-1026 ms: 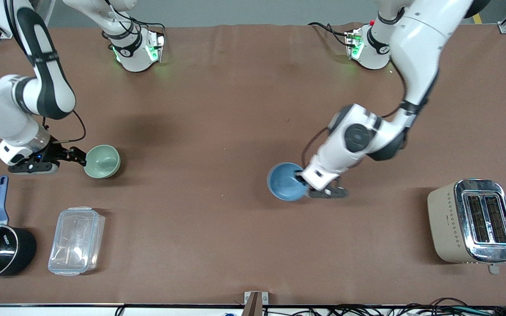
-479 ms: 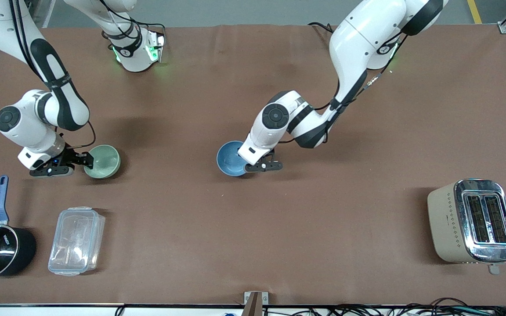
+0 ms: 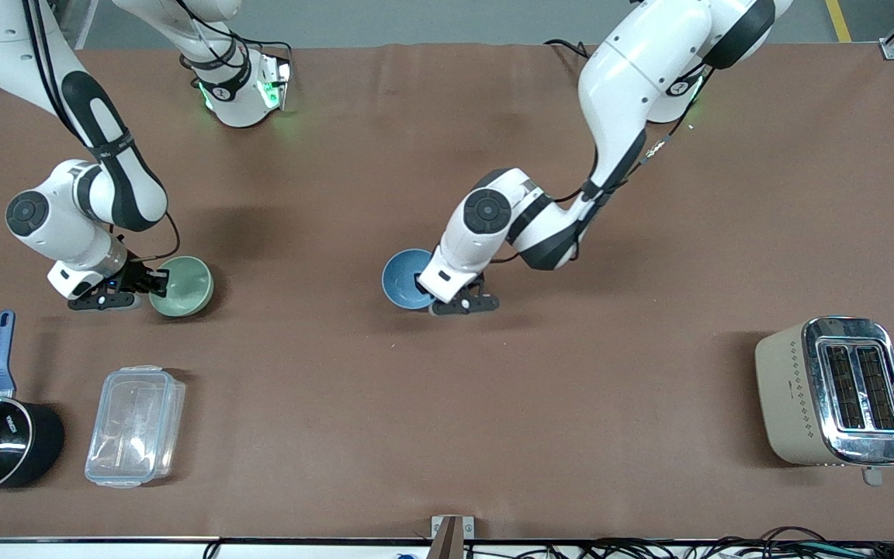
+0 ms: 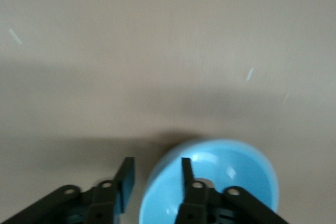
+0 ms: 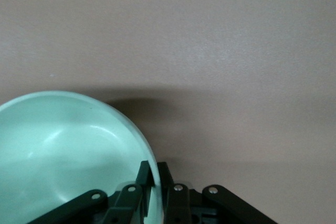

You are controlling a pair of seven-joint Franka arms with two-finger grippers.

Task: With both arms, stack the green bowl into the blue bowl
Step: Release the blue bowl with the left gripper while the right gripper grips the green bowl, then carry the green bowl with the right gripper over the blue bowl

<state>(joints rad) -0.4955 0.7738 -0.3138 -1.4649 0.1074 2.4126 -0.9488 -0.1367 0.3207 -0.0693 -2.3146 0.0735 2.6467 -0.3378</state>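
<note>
The green bowl sits on the table toward the right arm's end. My right gripper is shut on its rim, one finger inside and one outside; the right wrist view shows the fingers pinching the pale green wall. The blue bowl is down at the middle of the table. My left gripper straddles its rim. In the left wrist view one finger is inside the bowl and the other stands apart outside it, so the gripper is open.
A black saucepan with a blue handle and a clear plastic box stand nearer the front camera than the green bowl. A beige toaster stands toward the left arm's end. Brown table lies between the two bowls.
My left arm carried the blue bowl toward the right arm's end to mid-table, then barely moved. My right gripper slid closer onto the green bowl's rim.
</note>
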